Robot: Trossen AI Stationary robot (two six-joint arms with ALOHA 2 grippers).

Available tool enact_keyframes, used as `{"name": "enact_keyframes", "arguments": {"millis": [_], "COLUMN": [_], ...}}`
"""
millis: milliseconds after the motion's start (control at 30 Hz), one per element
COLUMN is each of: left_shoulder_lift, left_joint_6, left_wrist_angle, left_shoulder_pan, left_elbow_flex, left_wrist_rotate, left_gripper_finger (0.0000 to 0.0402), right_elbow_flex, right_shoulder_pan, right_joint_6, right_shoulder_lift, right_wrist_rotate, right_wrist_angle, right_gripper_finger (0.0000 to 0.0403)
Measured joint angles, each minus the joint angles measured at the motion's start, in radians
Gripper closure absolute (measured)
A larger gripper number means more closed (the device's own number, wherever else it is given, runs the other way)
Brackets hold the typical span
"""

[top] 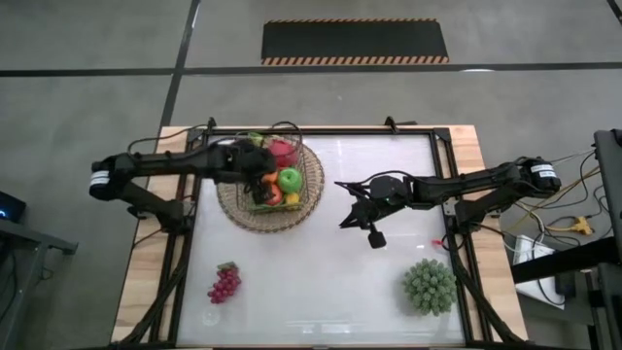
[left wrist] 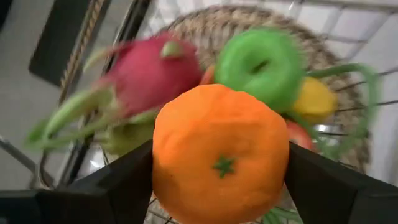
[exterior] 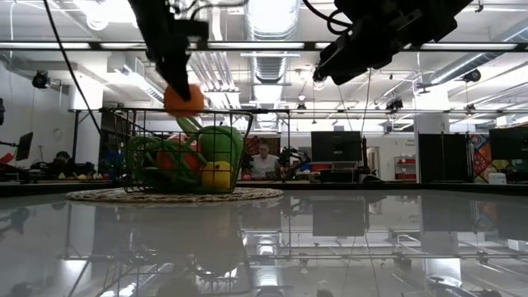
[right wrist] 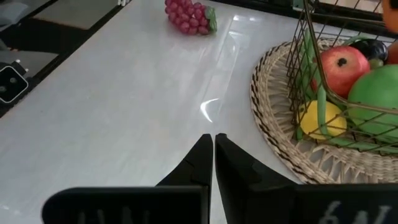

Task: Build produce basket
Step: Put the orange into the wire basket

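Observation:
The basket (top: 309, 199) is a round tan wicker base with a dark wire frame, at the table's far left. It holds a pink dragon fruit (left wrist: 149, 74), a green apple (left wrist: 264, 62), a lemon (left wrist: 314, 99), a red apple (right wrist: 341, 65) and green beans. My left gripper (exterior: 183, 87) is over the basket, shut on an orange (left wrist: 221, 162). Purple grapes (top: 224, 282) lie on the table near the front left. My right gripper (right wrist: 213, 149) is shut and empty, in the air right of the basket (top: 352, 209). My left gripper pinches the orange by two opposite sides (left wrist: 163, 180) between its two fingers (left wrist: 124, 183), with its green stem mark facing the wrist camera. The fingers come from above, pointing down. The orange (exterior: 183, 99) hangs clear of the fruit below, at about the height of the wire frame's top.
A large spiky green ball (top: 429, 286) sits near the front right corner. Bare white tabletop lies between the basket, the grapes and the ball. A dark frame (top: 452, 156) borders the table. People and desks show in the room beyond (exterior: 264, 161).

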Motion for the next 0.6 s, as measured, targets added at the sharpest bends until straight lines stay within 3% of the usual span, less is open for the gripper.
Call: {"name": "enact_keyframes", "arguments": {"millis": [200, 600], "left_shoulder_lift": [-0.009, -0.006], "left_joint_6": [-0.037, -0.037], "left_wrist_angle": [0.054, 0.12], "left_shoulder_pan": [0.088, 0.116], "left_elbow_flex": [-0.094, -0.199], "left_wrist_rotate": [0.062, 0.115], "left_gripper_finger": [0.0112, 0.0112], "right_elbow_flex": [0.0, 0.0], "right_shoulder_pan": [0.0, 0.0], "right_joint_6": [0.0, 0.003], "right_shoulder_lift": [0.0, 0.0], "right_wrist_rotate": [0.0, 0.0], "right_wrist_angle": [0.006, 0.007], "right_gripper_finger": [0.0394, 0.0394]}}
